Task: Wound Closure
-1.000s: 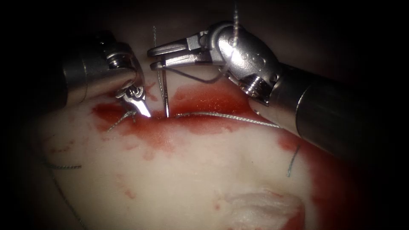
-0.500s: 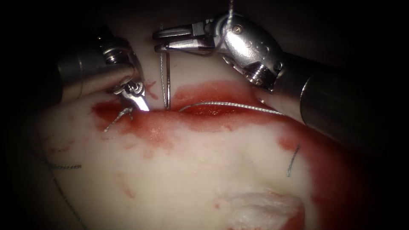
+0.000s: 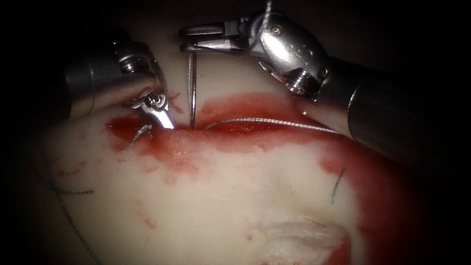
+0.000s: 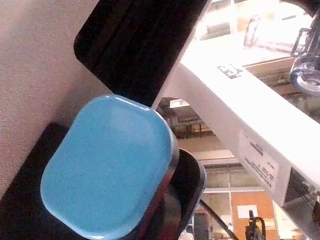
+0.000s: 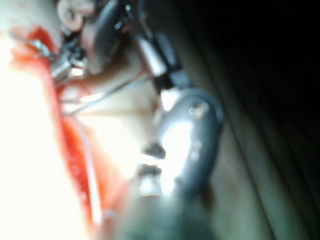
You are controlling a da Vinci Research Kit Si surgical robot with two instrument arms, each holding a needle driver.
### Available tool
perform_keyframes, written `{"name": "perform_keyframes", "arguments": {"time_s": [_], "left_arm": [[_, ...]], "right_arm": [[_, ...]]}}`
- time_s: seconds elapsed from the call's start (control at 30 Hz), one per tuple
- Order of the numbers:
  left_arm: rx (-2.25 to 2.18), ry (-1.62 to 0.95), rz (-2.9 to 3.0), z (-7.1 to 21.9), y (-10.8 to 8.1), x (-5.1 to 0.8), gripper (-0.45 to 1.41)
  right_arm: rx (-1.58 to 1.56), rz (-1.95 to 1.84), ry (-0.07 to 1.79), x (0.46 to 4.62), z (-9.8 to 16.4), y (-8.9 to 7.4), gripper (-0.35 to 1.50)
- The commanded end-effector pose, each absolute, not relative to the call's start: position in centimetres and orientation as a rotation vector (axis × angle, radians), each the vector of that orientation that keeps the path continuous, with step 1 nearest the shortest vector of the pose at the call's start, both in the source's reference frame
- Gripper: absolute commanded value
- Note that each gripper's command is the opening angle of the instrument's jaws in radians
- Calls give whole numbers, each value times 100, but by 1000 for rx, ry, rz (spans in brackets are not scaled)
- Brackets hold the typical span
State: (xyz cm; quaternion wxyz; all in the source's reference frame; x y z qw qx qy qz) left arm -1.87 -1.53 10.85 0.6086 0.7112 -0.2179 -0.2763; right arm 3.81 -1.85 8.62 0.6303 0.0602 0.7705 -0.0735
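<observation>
The right tool (image 3: pixel 182 39) reaches in from the right above the tissue (image 3: pixel 221 196), its jaws shut on the upper end of the curved needle (image 3: pixel 192 88). The needle hangs almost straight down, and its lower end meets the red cut (image 3: pixel 235 128), where it is hidden. Thread (image 3: pixel 274 121) lies along the cut toward the right, and another strand runs up over the right tool's wrist. The left tool (image 3: pixel 167 122) points down just left of the needle, jaws shut, its tip at the cut's edge with nothing seen in it. The right wrist view has the right tool (image 5: pixel 152 52) near the left tool (image 5: pixel 67 67).
Red fluid (image 3: pixel 186 147) spreads around the cut. A short thread end (image 3: pixel 136 138) lies beside the left tool's tip. Other cut thread ends lie on the tissue at the right (image 3: pixel 336 185) and at the left (image 3: pixel 73 191).
The right tool has risen with the needle, so more of the needle's length now stands above the cut. The left tool has stayed at the cut's edge.
</observation>
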Motion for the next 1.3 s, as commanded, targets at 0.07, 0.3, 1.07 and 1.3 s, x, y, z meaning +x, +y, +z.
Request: {"name": "perform_keyframes", "arguments": {"time_s": [0.07, 0.3, 1.07, 1.3], "left_arm": [[1637, -508, -635, 1080, -139, -193, -45], [1637, -509, -634, 1081, -140, -192, -45], [1641, -510, -634, 1082, -144, -197, -45], [1641, -509, -634, 1081, -144, -197, -45]], "right_arm": [[140, -177, 1771, 385, 860, -173, -35], [152, -184, 1781, 382, 858, -172, -35], [108, -125, 1782, 385, 856, -166, -35], [134, -105, 1791, 388, 857, -170, -35]]}}
